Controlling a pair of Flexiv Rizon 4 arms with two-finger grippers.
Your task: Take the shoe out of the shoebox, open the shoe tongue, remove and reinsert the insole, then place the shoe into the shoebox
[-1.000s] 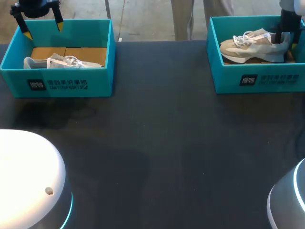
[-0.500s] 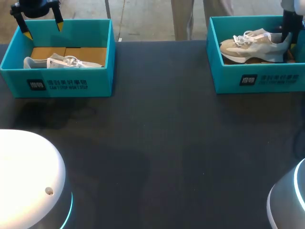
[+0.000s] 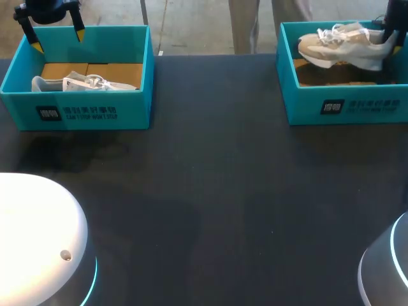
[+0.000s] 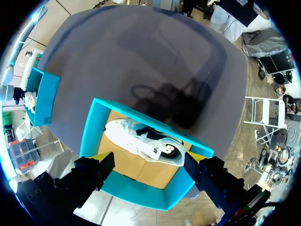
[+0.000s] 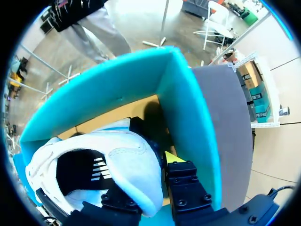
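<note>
**Left tool** (image 3: 59,41): held above the far wall of the left shoebox (image 3: 95,116), at the far left corner of the bench (image 3: 210,191). The fingers are spread wide apart and nothing is gripped. In the left wrist view the left tool (image 4: 150,157) is seen hanging over the open box, its two yellow tips well apart.

**Left shoebox**: teal and open-topped, with a brown cardboard floor (image 3: 111,71). From the left wrist it is seen from above (image 4: 141,194).

**White shoe** (image 3: 83,83): laid on the cardboard floor of the left shoebox, close to the near wall. It is untouched by either tool. In the left wrist view the white shoe (image 4: 143,143) lies under and ahead of the parted fingers.

**Bench**: dark surface. The two boxes are set well apart at its far corners.

**Right shoebox** (image 3: 347,108): teal and open-topped, with a brown cardboard floor. It is set at the far right corner.

**Beige shoe** (image 3: 341,50): fitted with white laces. It is held raised over the right shoebox, with the sole clear of the cardboard floor and the toe turned to the left. The upper is seen at the level of the far rim.

**Right tool** (image 3: 390,33): clamped on the heel of the beige shoe. In the right wrist view the right tool (image 5: 153,181) is seen with the pale heel (image 5: 134,165) pinched between both fingers, just beside the box's end wall.
</note>
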